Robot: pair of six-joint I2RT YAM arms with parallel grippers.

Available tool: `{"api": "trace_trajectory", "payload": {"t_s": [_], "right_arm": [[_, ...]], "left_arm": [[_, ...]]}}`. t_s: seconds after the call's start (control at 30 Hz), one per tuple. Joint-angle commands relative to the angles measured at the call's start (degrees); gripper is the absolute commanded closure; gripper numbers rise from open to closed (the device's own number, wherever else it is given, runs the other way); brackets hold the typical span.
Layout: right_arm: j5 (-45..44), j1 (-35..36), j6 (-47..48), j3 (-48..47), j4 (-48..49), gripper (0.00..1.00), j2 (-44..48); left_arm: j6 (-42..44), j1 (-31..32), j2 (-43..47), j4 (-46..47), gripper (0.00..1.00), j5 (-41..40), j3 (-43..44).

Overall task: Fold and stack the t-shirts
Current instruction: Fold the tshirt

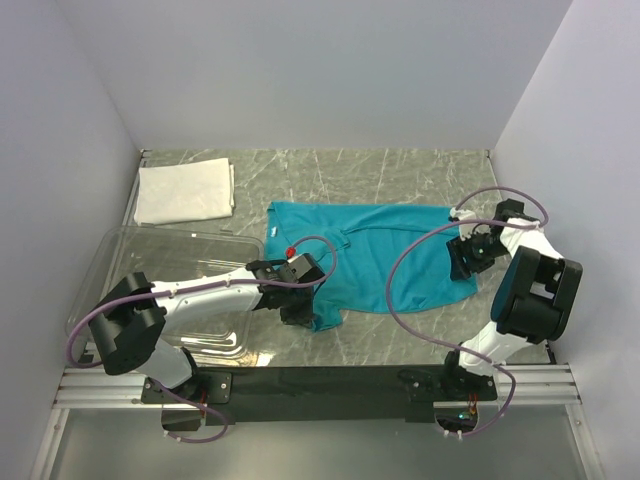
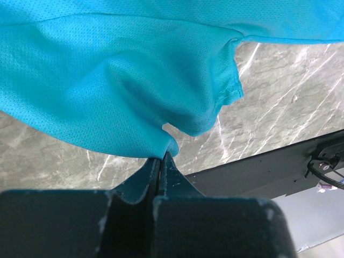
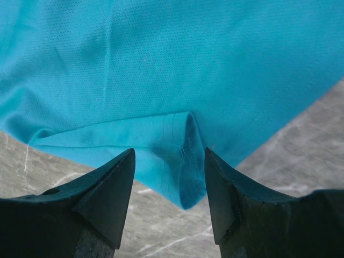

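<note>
Teal t-shirt (image 1: 400,250) is pinched by left claw (image 2: 163,156); right claw (image 3: 169,151) gapes astride its hem.

**Out of sight: cropped cloth, a buried pinch, part of the bin**

Both wrist views crop the teal shirt (image 2: 107,80) at the top and sides, so its outline cannot be followed there. The bit of cloth nipped by the left fingers (image 2: 152,174) disappears into the seam between them, and how much is caught cannot be told. From above, the right fingers (image 1: 466,262) are a small dark shape at the shirt's edge, too small to read. The left arm (image 1: 200,290) covers part of the clear bin (image 1: 120,250).
</note>
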State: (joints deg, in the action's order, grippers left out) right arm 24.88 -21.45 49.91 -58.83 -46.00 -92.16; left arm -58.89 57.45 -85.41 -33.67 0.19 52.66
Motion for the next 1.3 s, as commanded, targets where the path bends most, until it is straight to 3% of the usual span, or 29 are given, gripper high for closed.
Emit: {"api": "trace_trajectory", "payload": {"t_s": [0.0,0.17,0.37,0.43,0.53,0.67,0.83,0.93,1.07,1.27], "right_arm": [[-0.1,0.7,-1.0,-1.2,0.9,0.39,-1.5],[-0.6,0.9,-0.7,0.0,1.3,0.43,-2.5],[1.2,0.8,0.1,-0.5,0.2,0.63,-2.1],[1.3,0.8,-0.2,-0.8,-0.3,0.65,-2.5],[0.9,0.8,-1.2,-0.3,0.6,0.65,-2.7],[-0.5,0.8,-2.4,1.1,2.5,0.54,-2.4],[-0.4,0.8,-2.5,1.2,2.7,0.55,-3.1],[0.1,0.9,-2.4,1.1,2.1,0.64,-3.6],[1.7,0.7,-2.4,0.2,0.7,0.97,-0.8],[6.9,-1.5,-3.0,-0.6,-1.6,1.00,7.6]], "left_arm": [[1.5,0.1,-0.1,0.5,1.00,0.6,2.3],[1.0,0.0,0.2,0.4,1.00,0.3,2.0],[1.0,0.0,0.5,-0.1,1.00,0.1,2.3],[1.1,0.0,0.9,-0.5,1.00,0.0,2.4],[0.9,0.0,1.5,-1.0,0.99,0.0,2.4],[0.4,0.0,2.2,-0.8,1.00,0.1,1.9],[0.4,0.0,2.3,-1.2,1.00,0.1,2.4],[0.4,0.0,2.5,-1.4,1.00,0.0,3.0],[0.3,-0.1,3.4,-2.4,1.00,0.0,3.7],[1.5,-3.3,7.5,-3.2,1.00,-2.2,5.4]]}}
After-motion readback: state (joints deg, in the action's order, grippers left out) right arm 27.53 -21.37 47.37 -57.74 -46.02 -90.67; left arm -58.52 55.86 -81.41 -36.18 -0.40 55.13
